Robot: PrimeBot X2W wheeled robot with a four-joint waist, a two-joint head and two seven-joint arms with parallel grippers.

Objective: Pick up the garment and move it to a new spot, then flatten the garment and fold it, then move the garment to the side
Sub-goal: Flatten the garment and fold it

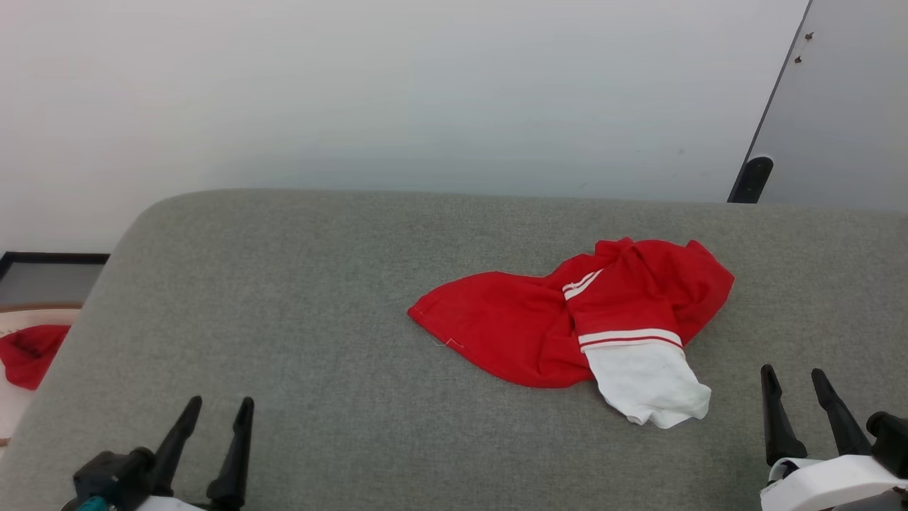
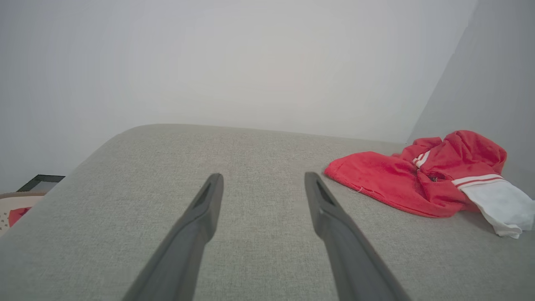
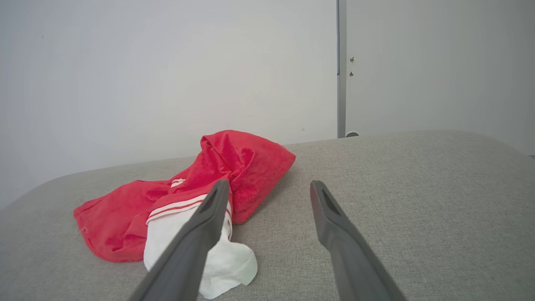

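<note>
The grey padded surface takes up most of the head view. Its near edge and right side are cut off by the frame, and only its rounded far-left corner shows whole. Beyond it stands a plain pale wall. At far right a grey panel with a dark edge is partly out of frame.

The garment lies crumpled on the surface, right of centre and about midway between near and far. It is bunched and folded over itself, so front and back cannot be told apart and its outline is hard to read. The red body spreads flat to the left and ends in a curved hem with a small pale thread. The right end is heaped into a raised red fold. A white panel sticks out at the near right, with a red-and-white striped band across its top. A second short bit of striped trim shows near the middle.

The left gripper is at near left, its base cut off by the bottom edge. Its two dark fingers are spread apart over bare grey fabric, well apart from the garment. The right gripper is at near right, also cut off below. Its fingers are spread and empty, near the white panel but clear of it.

A small red cloth lies off the surface's left edge, partly hidden by that edge.
</note>
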